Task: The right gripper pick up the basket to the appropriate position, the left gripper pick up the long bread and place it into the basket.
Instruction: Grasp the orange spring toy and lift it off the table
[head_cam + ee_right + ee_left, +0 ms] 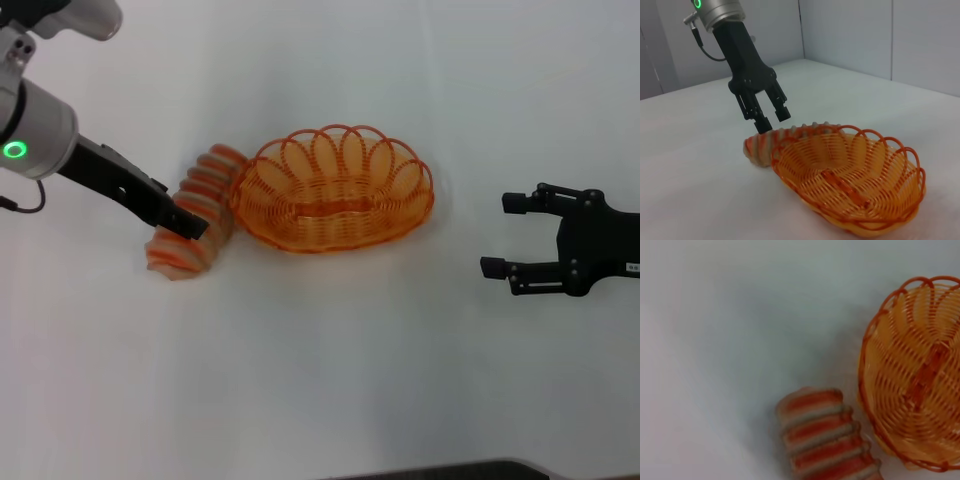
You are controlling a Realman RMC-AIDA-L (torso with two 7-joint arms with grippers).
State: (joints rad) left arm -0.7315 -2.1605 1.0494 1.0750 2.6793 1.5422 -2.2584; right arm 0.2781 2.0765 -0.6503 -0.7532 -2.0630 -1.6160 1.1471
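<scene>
While left gripper (pixel 190 224) hovers over long bread (pixel 195 215), fingers parted, empty, we note loaf left of worktop's middle, long axis front-to-back, touching basket (pixel 335 190) beside it. Right gripper (pixel 508 236) open, empty, well apart toward right edge.

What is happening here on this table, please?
The left claw hangs open just above the long bread, which lies on the white table right beside the orange wire basket. The bread is not yet gripped. The basket is empty and stands on the table. The right claw is open too, off to the basket's right side, holding nothing.
</scene>
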